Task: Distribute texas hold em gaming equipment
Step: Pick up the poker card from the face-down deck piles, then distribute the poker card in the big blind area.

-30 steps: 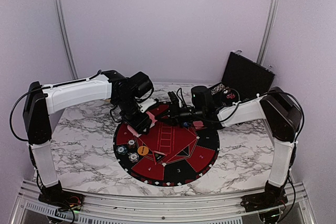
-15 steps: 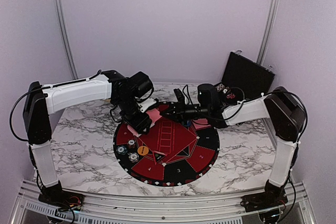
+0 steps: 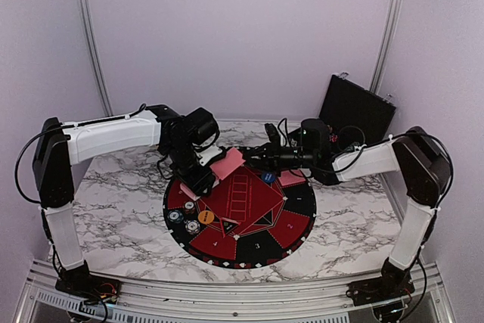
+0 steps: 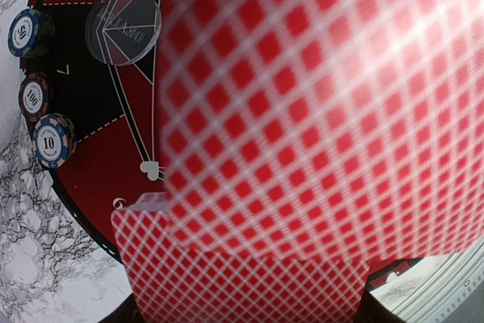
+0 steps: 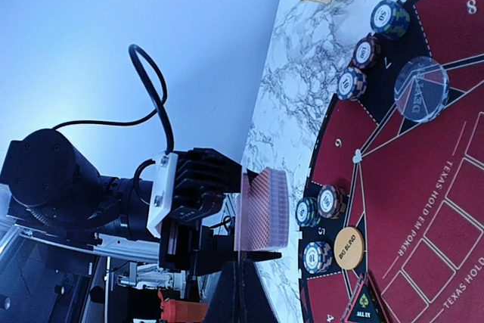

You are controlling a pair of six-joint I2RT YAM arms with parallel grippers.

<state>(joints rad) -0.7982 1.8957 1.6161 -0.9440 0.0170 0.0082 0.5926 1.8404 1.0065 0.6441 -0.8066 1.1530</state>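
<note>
My left gripper (image 3: 200, 178) is shut on a deck of pink-red-backed playing cards (image 5: 266, 209) above the far left part of the mat (image 3: 240, 243). My right gripper (image 3: 255, 158) is shut on one card (image 3: 228, 162), which still reaches over the deck. In the left wrist view that card (image 4: 318, 111) is blurred and fills most of the picture above the deck (image 4: 242, 281). Three chip stacks (image 3: 187, 215) and an orange disc (image 3: 206, 217) lie on the mat's left side. A blue disc (image 3: 268, 177) and pink cards (image 3: 291, 179) lie at its far right. A clear disc (image 5: 422, 88) lies on the mat.
The round red-and-black mat lies on a marble table (image 3: 121, 217). A black case (image 3: 355, 107) stands open at the back right. More chip stacks (image 5: 367, 52) sit along the mat's rim. A black All In triangle (image 5: 363, 308) lies near the orange disc (image 5: 349, 247).
My right arm has drawn back to the right with one card pinched, sliding it off the deck so more of it shows. The left arm has barely moved.
</note>
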